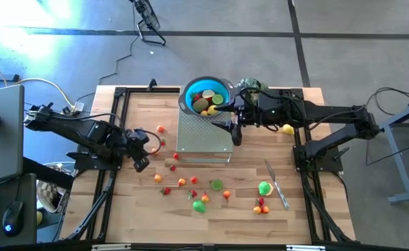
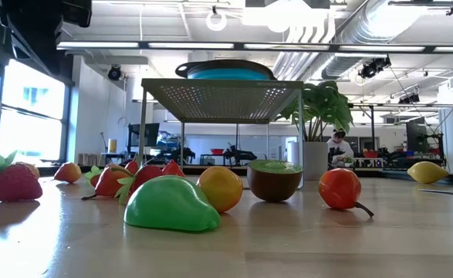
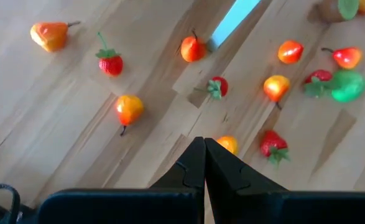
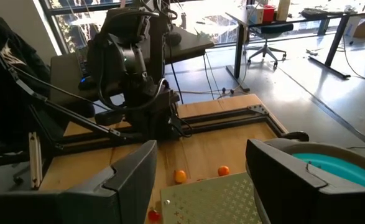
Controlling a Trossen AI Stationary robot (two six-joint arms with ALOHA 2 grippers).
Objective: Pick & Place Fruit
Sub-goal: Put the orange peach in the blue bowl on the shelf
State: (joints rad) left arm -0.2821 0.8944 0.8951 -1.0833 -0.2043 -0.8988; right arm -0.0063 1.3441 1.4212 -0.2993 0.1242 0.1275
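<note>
Looking down, your open, empty right gripper (image 1: 233, 130) hovers beside the bowl (image 1: 205, 97); loose fruit (image 1: 217, 185) lies nearer you, below-left.

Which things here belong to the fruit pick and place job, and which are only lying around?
Belongs to the job:
- toy fruits scattered on the table
- blue bowl on the metal rack, some fruit inside
- right gripper, open, beside the bowl
- left gripper, shut

Just lying about:
- silver knife
- leafy plant

Small toy fruits (image 1: 198, 196) scattered across table.
</note>
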